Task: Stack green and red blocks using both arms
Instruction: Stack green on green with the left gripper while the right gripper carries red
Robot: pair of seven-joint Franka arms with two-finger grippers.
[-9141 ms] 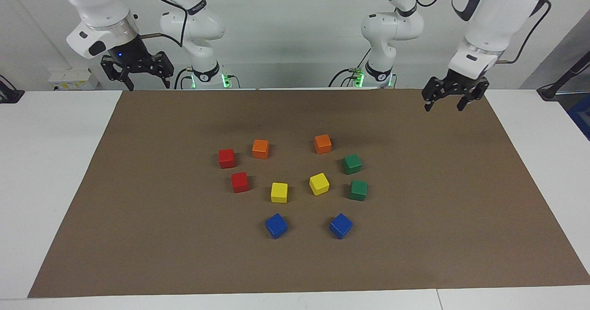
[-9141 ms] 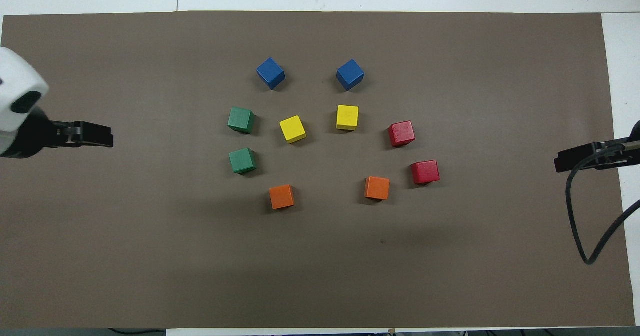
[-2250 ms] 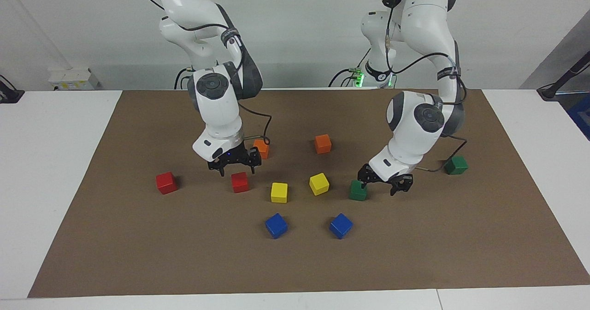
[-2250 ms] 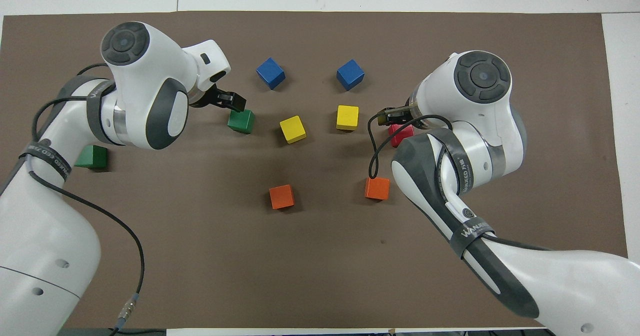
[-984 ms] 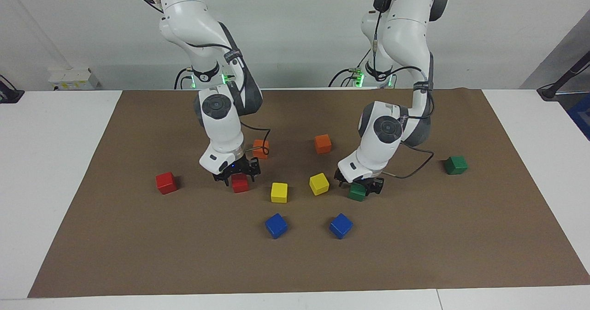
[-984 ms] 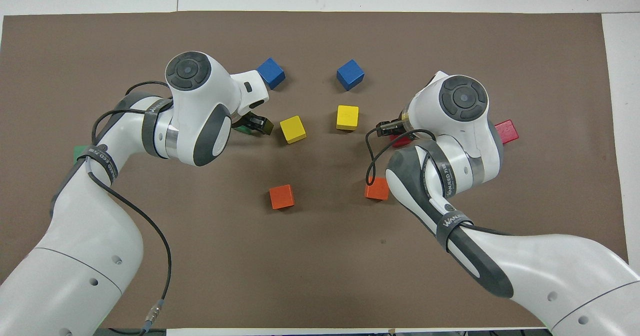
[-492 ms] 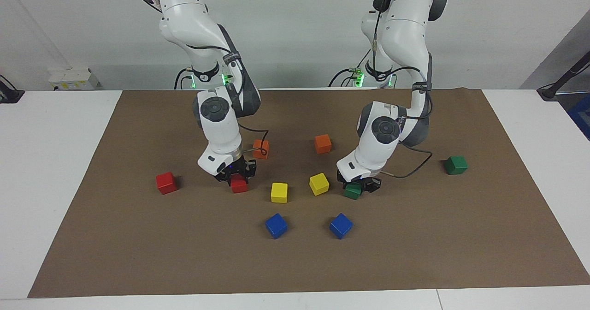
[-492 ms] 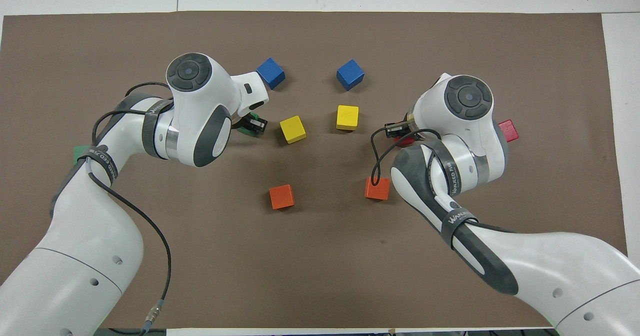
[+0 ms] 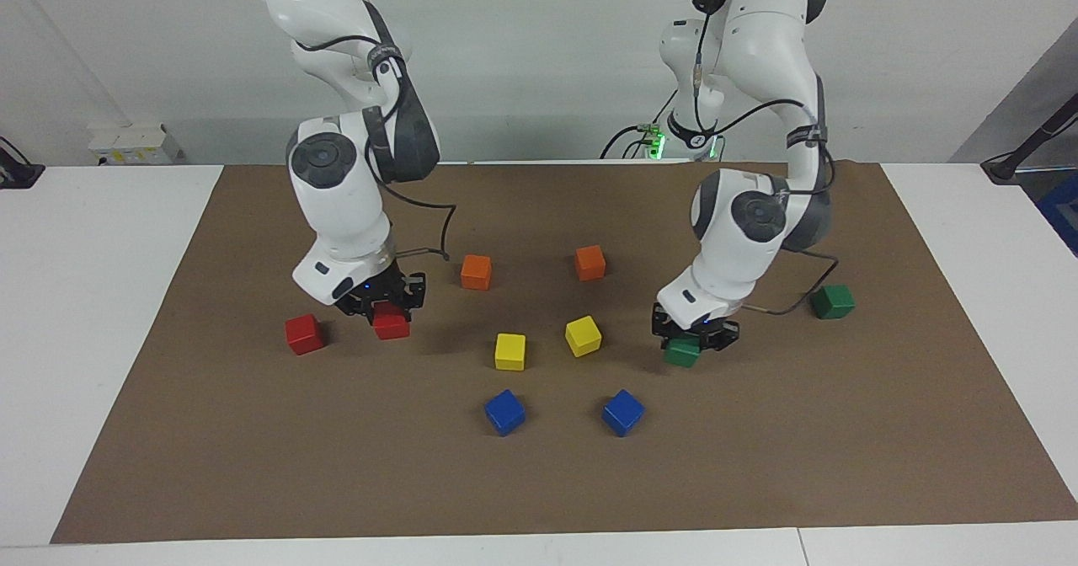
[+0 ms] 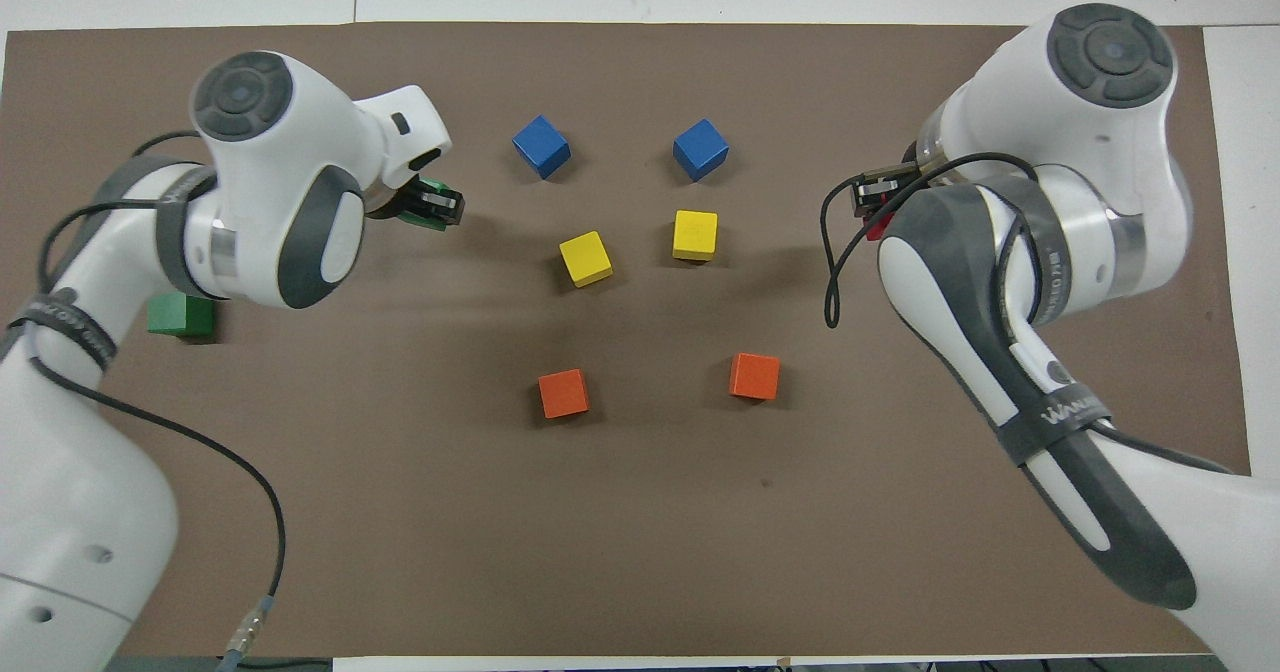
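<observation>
1. First, nearest the robots sit the two orange cubes [image 9: 476, 271] [image 9: 590, 262]. They are not part of my job, and both arms are clear of them.
2. Next comes the loose green block [image 9: 833, 301], flat on the brown mat [image 9: 253, 465] toward the left arm's end of the table. Nothing is on top of it.
3. My left gripper [image 9: 692, 339] is pinching the held green block [image 9: 682, 352] from above. I think the block is a little way off the mat, over the bare patch between one yellow cube [image 9: 583, 335] and the loose green block. So the way to go is sideways toward the left arm's end, and the two greens are well apart.
4. My right gripper [image 9: 381, 309] is pinching the held red block [image 9: 392, 325] the same way, but higher over the mat.
5. The loose red block [image 9: 303, 333] sits just beside it, toward the right arm's end of the table. It has a clear top. This is a much shorter trip than the green one.
6. For both trips I judge that the held block must go higher than the loose one before it slides over. If not, it will bump the side and push the block away.
7. Farther out are the other yellow cube [image 9: 509, 351] and then the two blue cubes [image 9: 504, 412] [image 9: 623, 412]. Both paths lead away from them, so I leave them alone.
</observation>
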